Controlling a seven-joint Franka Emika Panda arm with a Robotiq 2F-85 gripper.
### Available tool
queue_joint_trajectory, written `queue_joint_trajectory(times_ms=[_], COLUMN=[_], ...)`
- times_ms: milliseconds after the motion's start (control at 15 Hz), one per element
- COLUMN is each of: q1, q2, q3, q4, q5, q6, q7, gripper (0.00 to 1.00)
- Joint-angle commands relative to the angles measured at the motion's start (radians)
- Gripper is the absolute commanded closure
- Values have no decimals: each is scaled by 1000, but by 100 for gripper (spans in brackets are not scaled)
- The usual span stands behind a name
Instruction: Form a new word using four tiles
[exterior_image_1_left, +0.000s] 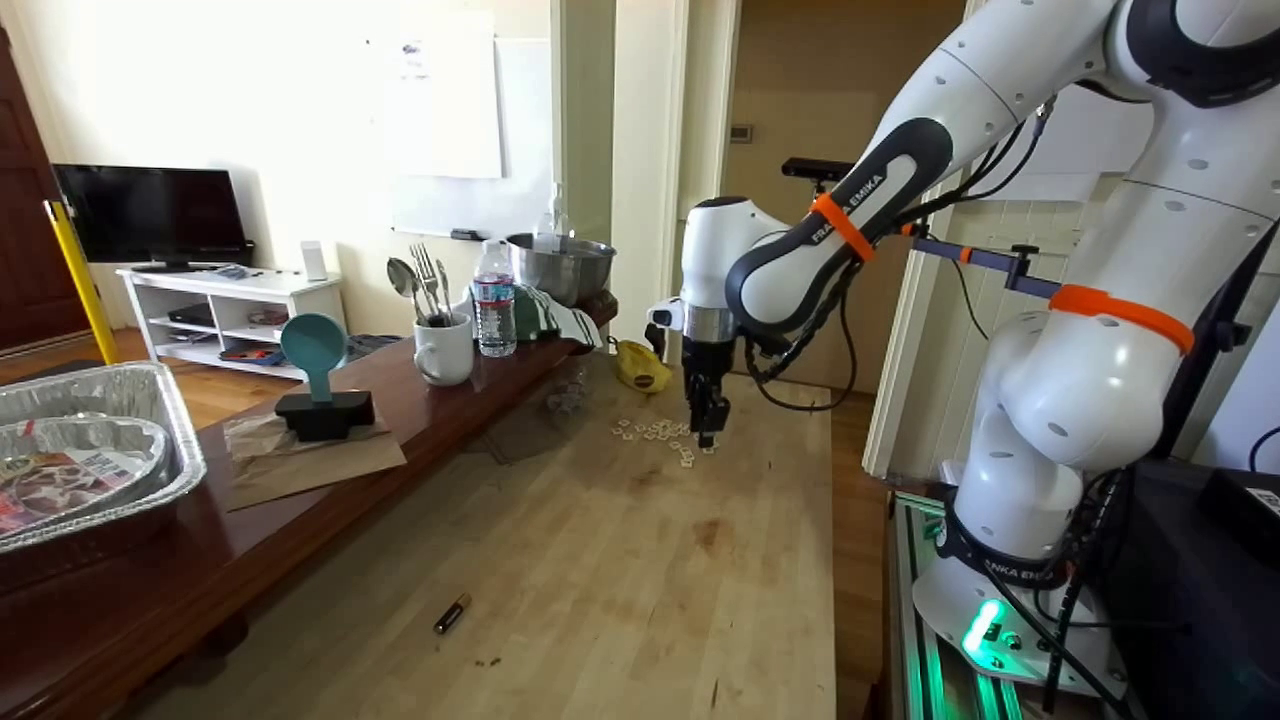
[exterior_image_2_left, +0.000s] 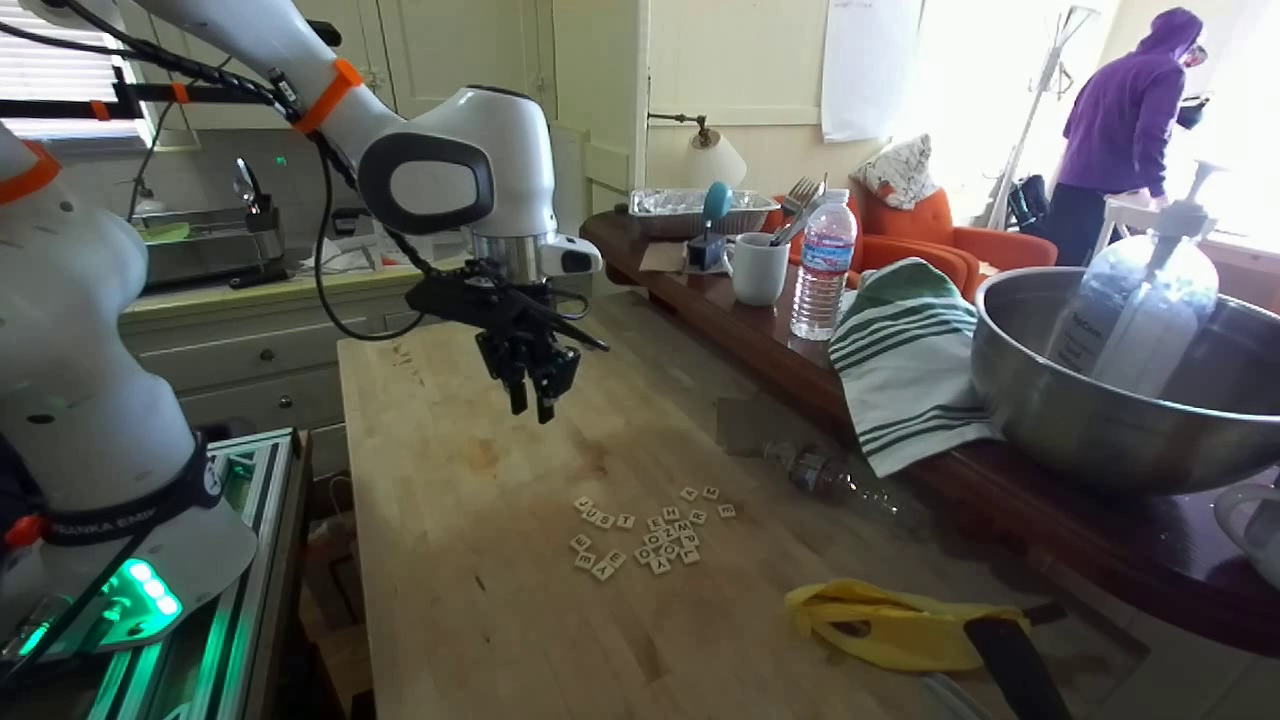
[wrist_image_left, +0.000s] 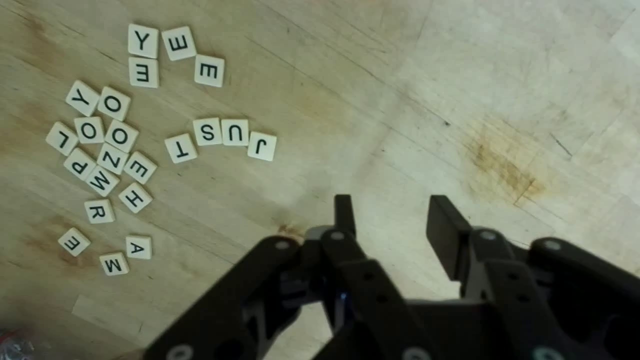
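Several cream letter tiles lie face up on the wooden table (exterior_image_2_left: 450, 560). In the wrist view the J (wrist_image_left: 262, 146), U (wrist_image_left: 235, 132), S (wrist_image_left: 207, 131) and T (wrist_image_left: 181, 148) tiles stand in a slightly uneven row. A Y tile (wrist_image_left: 143, 40) and three E tiles (wrist_image_left: 209, 70) form a small group beside it. A mixed cluster including O (wrist_image_left: 119, 135), P (wrist_image_left: 80, 163), H (wrist_image_left: 135, 197) and R (wrist_image_left: 99, 211) lies at left, with E, M (wrist_image_left: 114, 263) and A (wrist_image_left: 138, 247) below. My gripper (wrist_image_left: 390, 215) is open and empty above bare table, apart from the tiles; it shows in both exterior views (exterior_image_1_left: 707, 435) (exterior_image_2_left: 530, 405).
A clear bottle (exterior_image_2_left: 825, 472) lies on the table near the raised dark wooden ledge. A yellow bag (exterior_image_2_left: 890, 625) lies beyond the tiles. A battery (exterior_image_1_left: 452, 613) lies on the table. The ledge holds a mug (exterior_image_1_left: 444, 350), water bottle (exterior_image_1_left: 494, 300), towel (exterior_image_2_left: 905, 370) and steel bowl (exterior_image_2_left: 1090, 420).
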Motion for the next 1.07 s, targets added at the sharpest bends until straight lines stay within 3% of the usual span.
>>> queue_joint_trajectory(times_ms=[0,133,1000], q1=[-30,-39,-95], q2=[32,50,232], q3=[-8,-17,-55], q4=[-16,-21,-22], q5=[-32,-20,-3], q6=[84,136,424], q7=[38,47,79], gripper=[87,99,100])
